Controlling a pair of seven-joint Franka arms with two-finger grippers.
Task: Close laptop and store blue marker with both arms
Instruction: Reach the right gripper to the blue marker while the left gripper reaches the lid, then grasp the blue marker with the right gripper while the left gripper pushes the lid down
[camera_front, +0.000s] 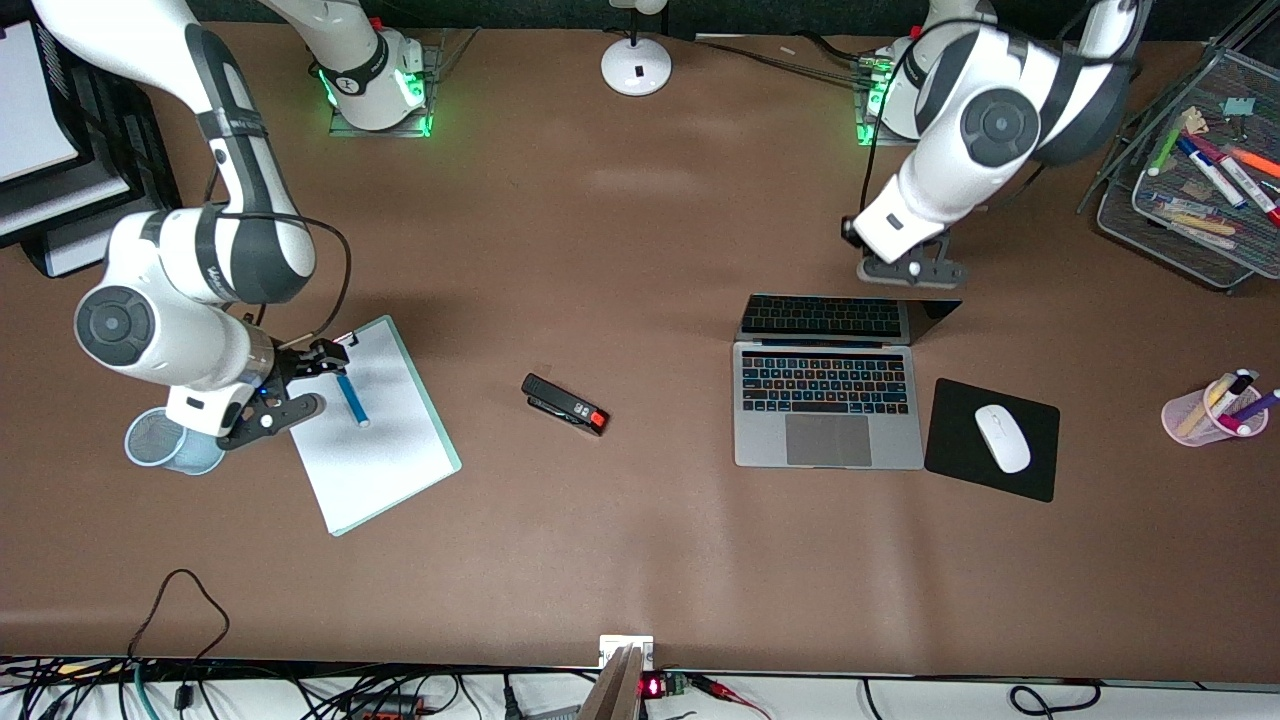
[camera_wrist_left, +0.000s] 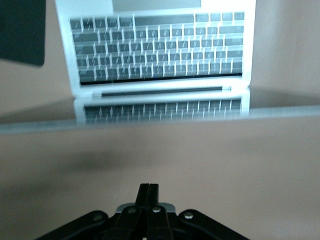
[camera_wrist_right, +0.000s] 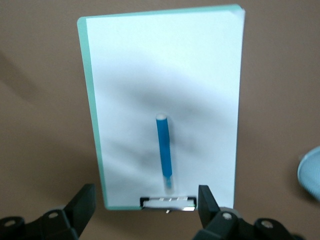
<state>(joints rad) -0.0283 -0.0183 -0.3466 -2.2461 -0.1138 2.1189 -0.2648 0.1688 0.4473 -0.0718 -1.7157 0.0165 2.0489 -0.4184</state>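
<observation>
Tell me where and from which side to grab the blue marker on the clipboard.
Grip the blue marker at mid-barrel, coming straight down from above. It lies flat on the clipboard, so only its long sides are free. The open right gripper hangs over the clip end; its fingers probably straddle the barrel crosswise.

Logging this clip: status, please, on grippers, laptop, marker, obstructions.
Left gripper shut, at the laptop lid's top edge; lid part-open. Right gripper open over the clipboard; blue marker lying there, unheld. Nothing blocking.
</observation>
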